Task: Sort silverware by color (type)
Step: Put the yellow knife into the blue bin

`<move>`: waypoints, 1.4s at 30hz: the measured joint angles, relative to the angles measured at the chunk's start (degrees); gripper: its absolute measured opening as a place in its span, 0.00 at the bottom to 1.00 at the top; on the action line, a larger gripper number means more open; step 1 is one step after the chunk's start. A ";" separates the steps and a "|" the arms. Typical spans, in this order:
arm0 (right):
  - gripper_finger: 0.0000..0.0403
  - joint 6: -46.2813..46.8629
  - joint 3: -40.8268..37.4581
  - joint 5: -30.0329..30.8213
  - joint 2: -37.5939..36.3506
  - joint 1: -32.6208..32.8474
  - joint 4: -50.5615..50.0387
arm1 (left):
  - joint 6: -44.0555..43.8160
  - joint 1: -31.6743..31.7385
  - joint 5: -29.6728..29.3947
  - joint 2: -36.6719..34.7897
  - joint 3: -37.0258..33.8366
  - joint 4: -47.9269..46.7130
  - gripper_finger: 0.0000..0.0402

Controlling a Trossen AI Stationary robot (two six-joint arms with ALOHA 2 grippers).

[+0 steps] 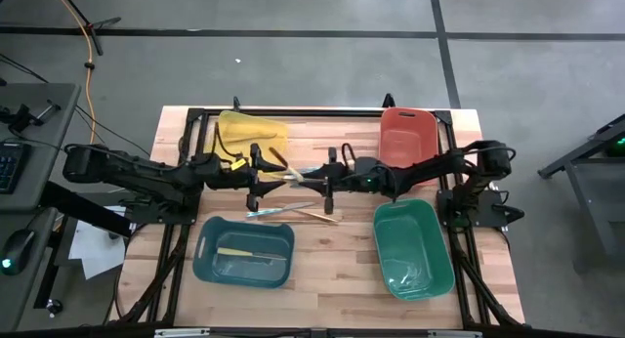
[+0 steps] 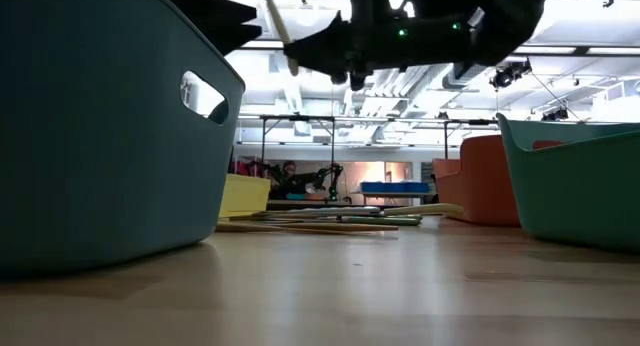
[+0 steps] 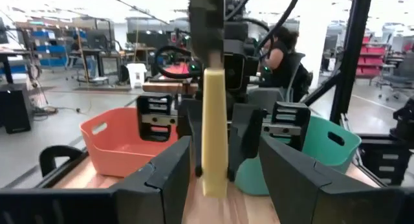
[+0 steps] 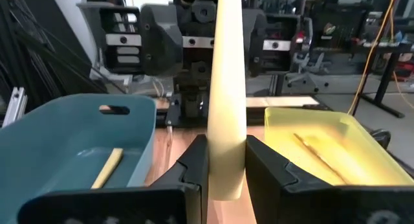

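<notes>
A cream-yellow utensil [image 1: 296, 176] hangs in the air between my two grippers, above the table's middle. My right gripper [image 4: 226, 167] is shut on it. My left gripper [image 3: 225, 162] faces it from the table's left and is open. Its fingers stand on either side of the utensil [image 3: 214, 133] with a gap at each side. More silverware [image 1: 293, 212] lies in a loose pile on the wood below. Another cream piece [image 1: 244, 252] lies in the blue bin [image 1: 207, 265]. A gold-tan piece [image 4: 317, 153] lies in the yellow bin [image 1: 239, 133]. My right gripper pinches the cream-yellow utensil between its two fingers [image 4: 194, 162], close to one end [image 4: 226, 143]. The fingers come level from the table's right and lie across it. The utensil stands steeply [image 2: 278, 26], lifted clear of the table.
The red bin [image 1: 407, 135] sits at the far right and the teal-green bin [image 1: 395, 265] at the near right. The black frame rails [image 1: 293, 112] run around the table. Bare wood lies between the two near bins. A person sits in the room beyond [image 3: 281, 52].
</notes>
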 joint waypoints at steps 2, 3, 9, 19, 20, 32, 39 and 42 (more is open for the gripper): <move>0.14 0.00 0.59 -0.08 0.39 0.00 -0.86 | 0.00 0.01 0.01 0.80 0.41 -0.10 0.42; 0.14 0.00 0.60 -0.09 0.40 0.00 -0.87 | 0.01 0.00 0.02 1.03 0.57 -0.01 0.42; 0.14 0.12 0.60 -1.11 0.40 0.00 -0.59 | -0.20 -0.27 0.01 2.07 1.96 0.17 0.42; 0.14 0.61 0.60 -1.57 0.40 0.35 -1.26 | 0.61 -1.49 -0.22 9.07 5.15 5.32 0.42; 0.14 0.61 0.60 -1.57 0.40 0.45 -1.28 | 0.62 -1.49 -0.22 9.07 5.14 5.50 0.42; 0.14 -0.04 0.60 -1.68 0.40 0.58 -1.39 | 3.10 -1.46 -0.72 9.05 5.14 5.29 0.14; 0.14 -0.23 0.57 -1.81 0.42 0.59 -1.65 | 2.99 -1.40 -0.64 9.01 5.14 4.80 0.09; 0.16 0.18 0.57 -1.73 0.42 0.59 -1.80 | 2.99 -1.40 -0.64 9.01 5.14 4.70 0.09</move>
